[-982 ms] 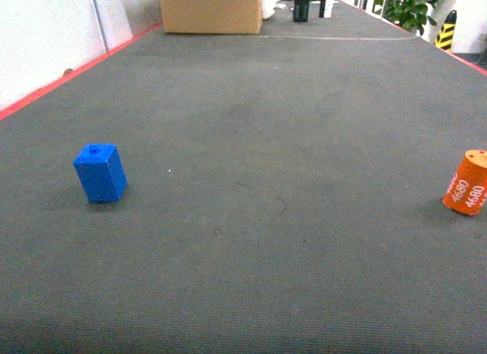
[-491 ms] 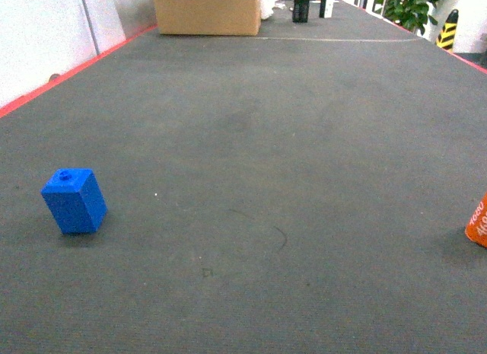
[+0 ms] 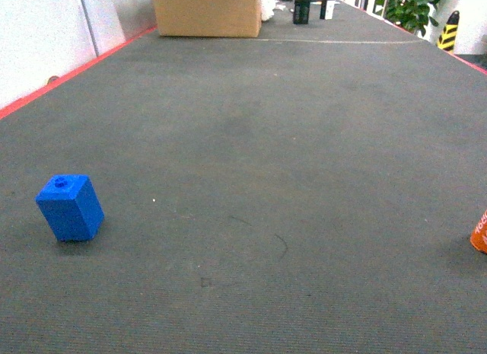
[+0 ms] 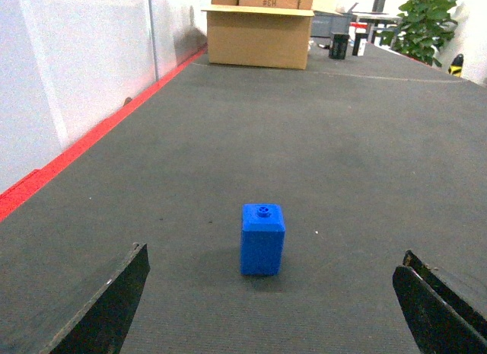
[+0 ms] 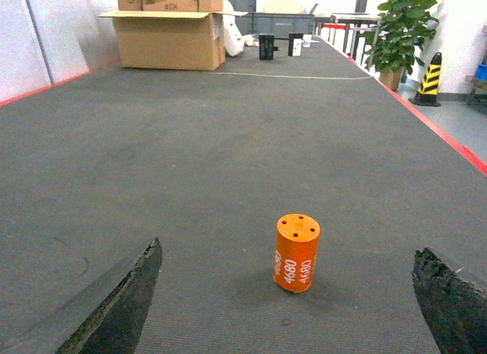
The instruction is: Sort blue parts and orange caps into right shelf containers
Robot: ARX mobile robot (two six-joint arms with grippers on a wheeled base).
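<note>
ahead, both tools agape: left tool (image 4: 270,304) facing blue part (image 4: 262,239) (upright), right tool (image 5: 285,308) orange cap (image 5: 297,253)

Neither arm shows in the head view. The left gripper (image 4: 270,312) is low and level, its dark fingers (image 4: 106,308) spread wide, holding nothing. The right gripper (image 5: 285,308) is likewise low, spread wide and unloaded.

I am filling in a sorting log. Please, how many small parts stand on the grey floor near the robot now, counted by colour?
Blue parts: 1, the blue block standing upright ahead of the left tool.
Orange caps: 1, the orange cap standing upright ahead of the right tool.
Total: 2
</note>
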